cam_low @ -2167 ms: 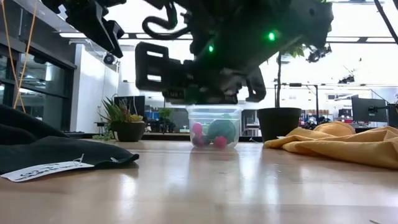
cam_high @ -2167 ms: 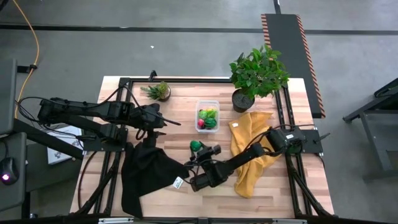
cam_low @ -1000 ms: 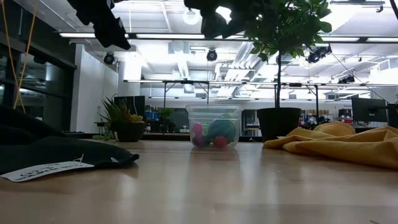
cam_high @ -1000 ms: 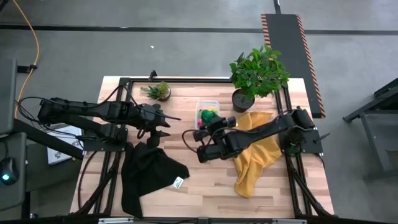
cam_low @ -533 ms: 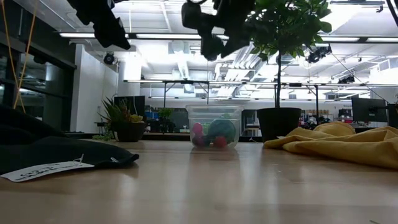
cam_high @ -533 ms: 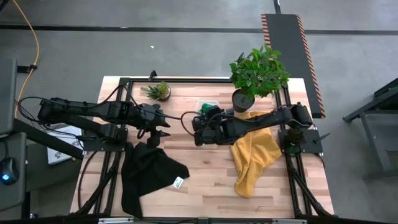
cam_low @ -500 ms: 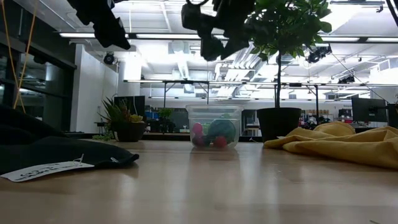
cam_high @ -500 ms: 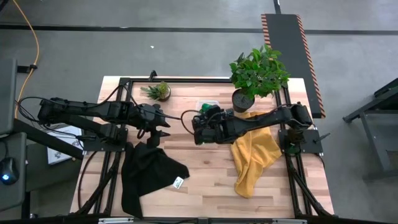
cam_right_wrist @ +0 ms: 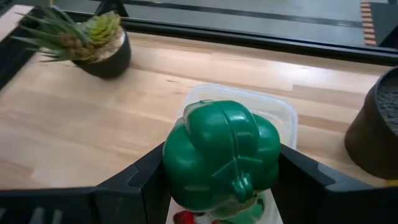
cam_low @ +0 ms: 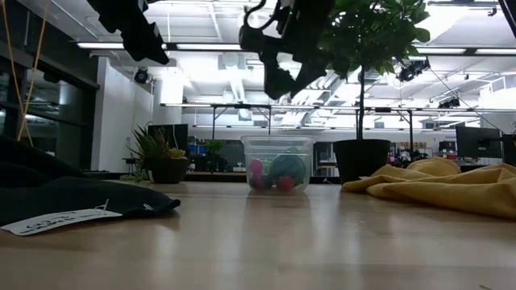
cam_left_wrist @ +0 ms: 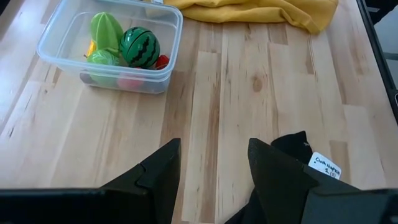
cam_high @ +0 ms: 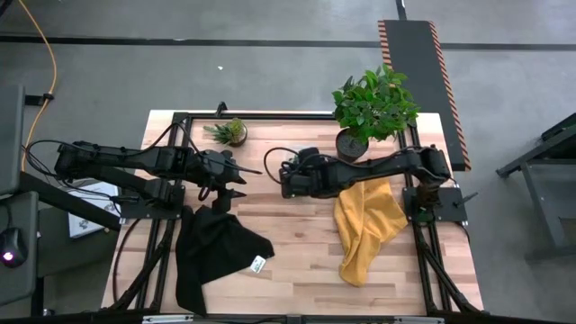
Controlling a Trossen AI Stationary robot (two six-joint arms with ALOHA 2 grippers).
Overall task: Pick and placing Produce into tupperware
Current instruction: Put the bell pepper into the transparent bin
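Observation:
The clear tupperware [cam_left_wrist: 112, 46] stands on the table toward its far edge, holding a striped melon [cam_left_wrist: 139, 46], a light-green piece [cam_left_wrist: 104, 28], a green ball [cam_left_wrist: 102, 60] and small red and yellow pieces. My right gripper [cam_high: 290, 177] hovers over it and hides it in the high view. It is shut on a green pepper [cam_right_wrist: 221, 152], with the tupperware's rim [cam_right_wrist: 283, 115] showing just beyond. My left gripper [cam_left_wrist: 214, 168] waits open in the air at the table's left, above the black cloth [cam_left_wrist: 292, 146]. My right gripper pinches the green pepper between its two fingers, one finger [cam_right_wrist: 140, 183] on each of the pepper's opposite sides [cam_right_wrist: 177, 158]. The fingers slant down, coming from the table's right. The pepper is lifted clear, above the tupperware.
A small succulent pot [cam_high: 232, 132] stands at the far left. A big potted plant [cam_high: 369, 108] stands at the far right, close to the tupperware. A yellow cloth [cam_high: 364, 225] lies at the right and a tagged black cloth [cam_high: 211, 247] at the near left. Bare wood lies between them.
My right gripper has carried the green pepper from over the middle of the table toward the far edge, to above the tupperware, and has turned at the wrist on the way. The pepper stays clear of the table.

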